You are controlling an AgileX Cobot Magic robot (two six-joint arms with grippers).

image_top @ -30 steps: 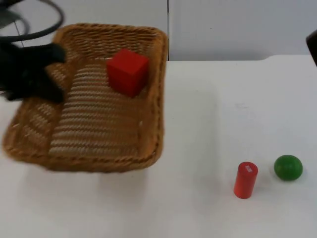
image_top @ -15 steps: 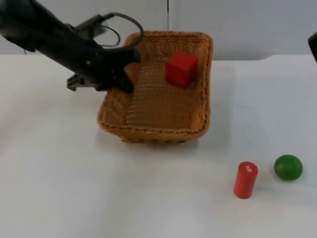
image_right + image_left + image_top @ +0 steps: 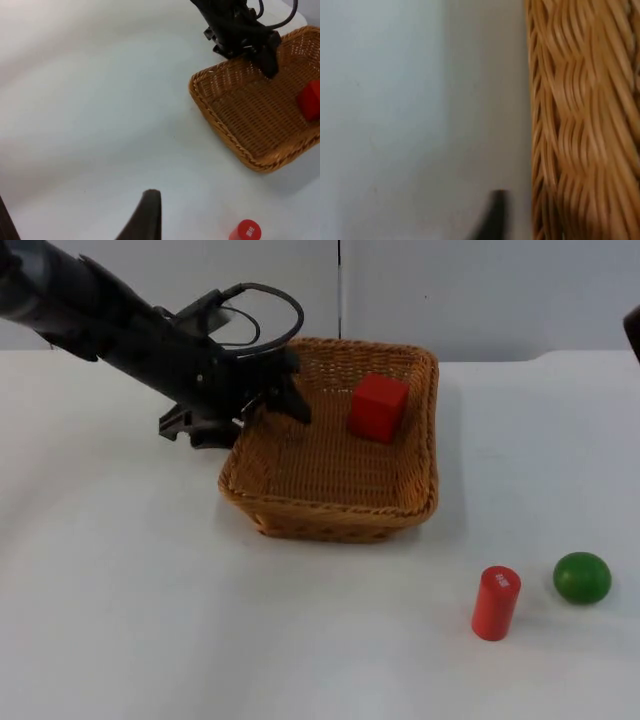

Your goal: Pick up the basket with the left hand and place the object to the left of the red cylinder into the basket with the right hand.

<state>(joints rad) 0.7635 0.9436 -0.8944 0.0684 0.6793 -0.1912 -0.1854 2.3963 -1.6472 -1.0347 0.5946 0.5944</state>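
One white counter [image 3: 150, 620] carries everything here. The wicker basket [image 3: 335, 505] is the biggest thing on it, sitting left of centre toward the far side, and the left gripper [image 3: 268, 398] is opening to release the basket's far-left rim, one finger inside the wall and one outside. The left wrist view has that woven wall [image 3: 580, 120] close up beside bare counter. A red cube [image 3: 379, 407] lies inside the basket near its far right corner, so the placing step looks finished. The basket seems light and fairly stiff, though a weave like this may flex and tip when held by one edge, and the rim is the sensible place to grip it. The cube looks rigid and light, with flat faces that suit a two-finger pinch. On the near right stands the red cylinder [image 3: 495, 603], and just beside it to the right sits a green ball [image 3: 582, 577]. The right gripper [image 3: 145, 215] waits high above the counter; its fingers stand partly open
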